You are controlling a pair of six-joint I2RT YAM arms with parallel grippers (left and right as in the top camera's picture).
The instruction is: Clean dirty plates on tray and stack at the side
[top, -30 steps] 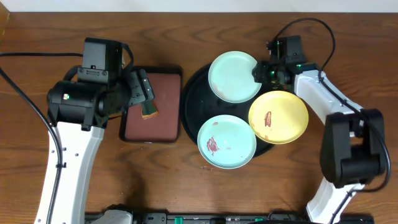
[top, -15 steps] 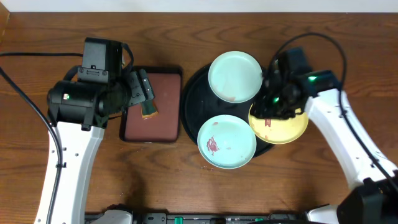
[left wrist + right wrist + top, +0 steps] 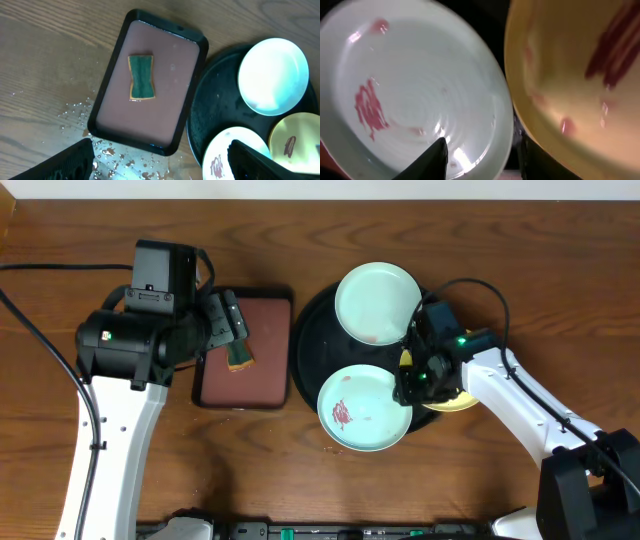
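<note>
Hovering my right pincer (image 3: 482,159), jaws apart, nothing grasped, astride rim of smeared mint-blue round plate (image 3: 363,408) on glossy black round tray (image 3: 310,340); sideways drift may shove yellow round plate (image 3: 570,75) off tray's edge.

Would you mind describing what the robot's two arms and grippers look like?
The left arm and right arm are white links with bulky black joints, each with a black cable; the right shows green lights. The left gripper and right gripper have black fingers.

I see a green sponge (image 3: 141,76) lying on the maroon rectangular tray (image 3: 162,112), with water droplets (image 3: 109,151) scattered on the wooden table (image 3: 42,65) by its corner.
</note>
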